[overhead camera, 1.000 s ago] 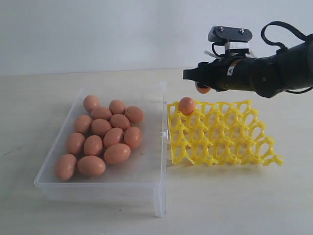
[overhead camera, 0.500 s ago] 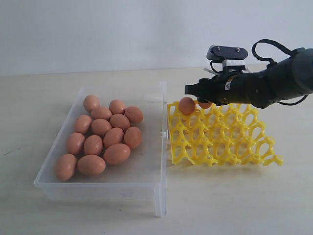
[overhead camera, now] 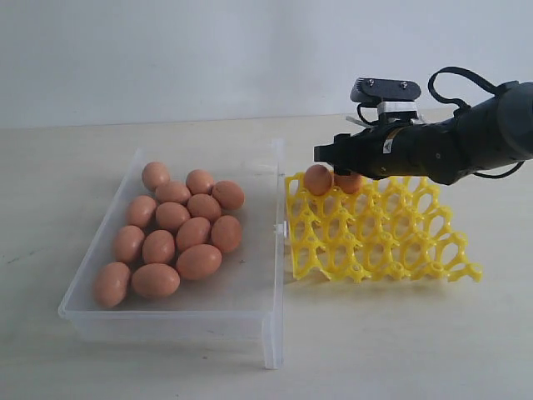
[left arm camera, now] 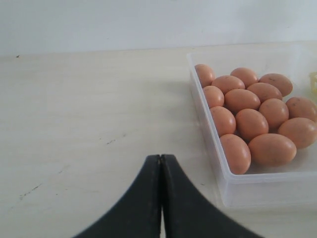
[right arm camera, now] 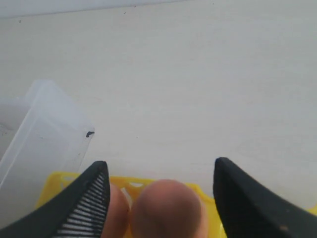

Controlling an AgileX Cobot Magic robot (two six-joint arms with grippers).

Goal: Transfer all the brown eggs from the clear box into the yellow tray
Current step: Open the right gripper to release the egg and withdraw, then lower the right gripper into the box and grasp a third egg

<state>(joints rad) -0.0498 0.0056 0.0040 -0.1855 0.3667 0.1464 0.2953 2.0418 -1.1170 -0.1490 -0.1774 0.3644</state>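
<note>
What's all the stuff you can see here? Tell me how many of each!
brown eggs in box: fourteen, orange-brown, bunched inside the clear box
brown eggs in tray: two, orange-brown, side by side in the back row, at the end nearest the box
clear box: one, see-through, on the table's left
yellow tray: one, bright yellow, right beside the box
table: one, pale beige, under everything
left gripper: one, black, jaws shut, over bare table beside the box
right gripper: one, black, jaws open either side of one tray egg

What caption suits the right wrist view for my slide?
Right gripper, jaws open, straddling a smooth orange-brown egg beside a second egg in the bright yellow plastic openwork tray.
</note>
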